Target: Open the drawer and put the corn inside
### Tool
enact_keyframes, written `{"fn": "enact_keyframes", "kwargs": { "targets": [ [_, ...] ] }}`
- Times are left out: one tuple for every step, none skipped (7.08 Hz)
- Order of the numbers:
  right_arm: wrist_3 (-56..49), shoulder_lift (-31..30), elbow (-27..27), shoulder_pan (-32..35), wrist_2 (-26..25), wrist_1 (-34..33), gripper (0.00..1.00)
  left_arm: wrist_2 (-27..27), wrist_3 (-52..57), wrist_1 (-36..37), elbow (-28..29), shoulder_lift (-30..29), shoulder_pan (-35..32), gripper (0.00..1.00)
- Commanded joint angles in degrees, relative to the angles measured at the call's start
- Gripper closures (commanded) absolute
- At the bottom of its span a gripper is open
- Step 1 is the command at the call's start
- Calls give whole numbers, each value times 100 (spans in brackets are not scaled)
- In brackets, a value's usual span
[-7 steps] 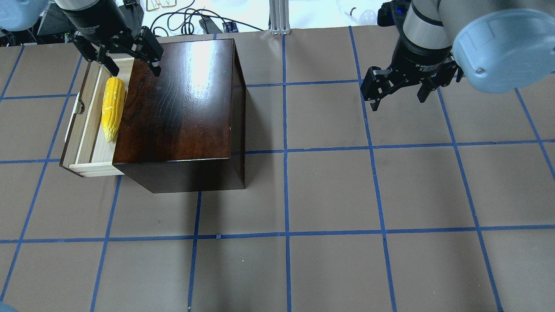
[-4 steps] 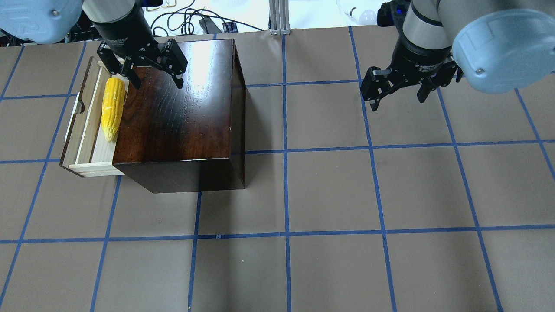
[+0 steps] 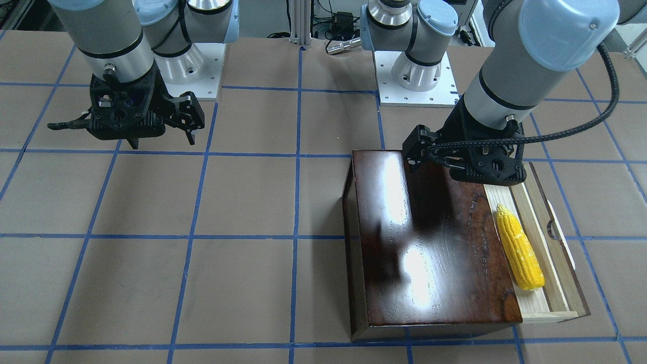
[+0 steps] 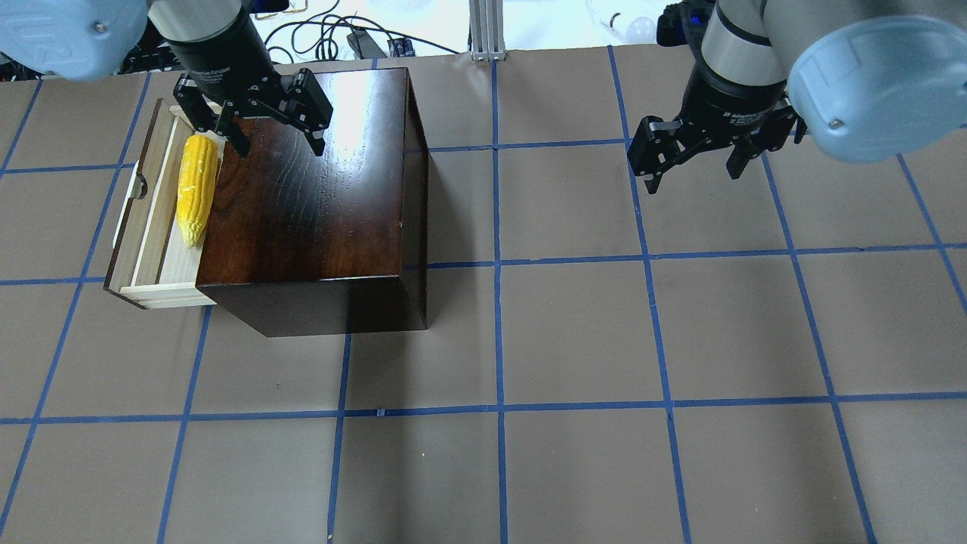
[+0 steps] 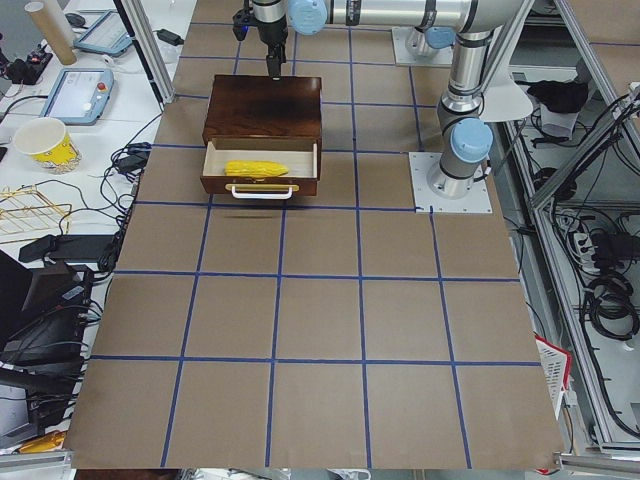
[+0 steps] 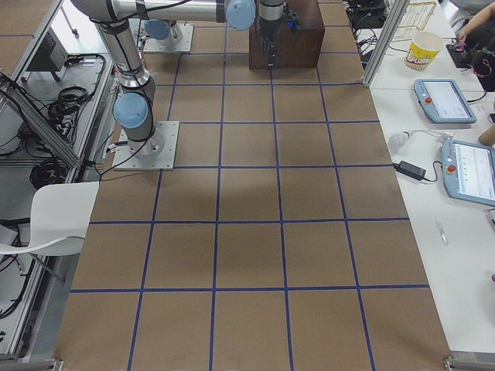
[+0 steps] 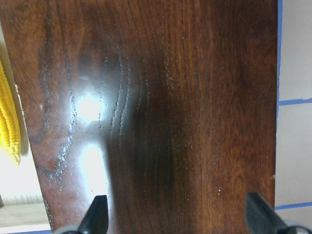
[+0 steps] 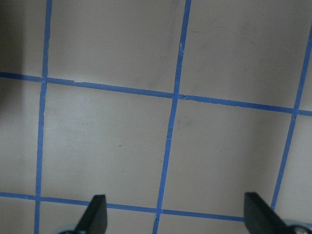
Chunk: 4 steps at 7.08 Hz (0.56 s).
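Observation:
The yellow corn (image 4: 196, 187) lies lengthwise in the pulled-out pale-wood drawer (image 4: 148, 227) of the glossy dark-wood box (image 4: 317, 196). It also shows in the front-facing view (image 3: 519, 247), the exterior left view (image 5: 256, 168) and the left wrist view (image 7: 9, 126). My left gripper (image 4: 276, 140) is open and empty above the box's top near its back edge, just right of the corn's thick end. My right gripper (image 4: 695, 170) is open and empty above the bare table at the right.
The drawer's dark front panel with its white handle (image 5: 262, 189) sticks out on the box's left side. Blue tape lines grid the brown table (image 4: 574, 340). Cables and clutter lie beyond the back edge (image 4: 325, 38).
My left gripper has moved right, from over the drawer's back end to above the box top. The corn, drawer and right arm have stayed still.

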Motion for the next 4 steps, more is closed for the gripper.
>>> {"fn": "enact_keyframes", "kwargs": {
  "targets": [
    [0,0,0,0,0,0,0,29,-28,-5,-22,32,11,0],
    [0,0,0,0,0,0,0,29,-45,-14,-22,49,11,0],
    [0,0,0,-18,0,0,0,21,-46,-14,-13,58,11,0],
    [0,0,0,-18,0,0,0,21,-46,-6,4,58,11,0]
  ]
}}
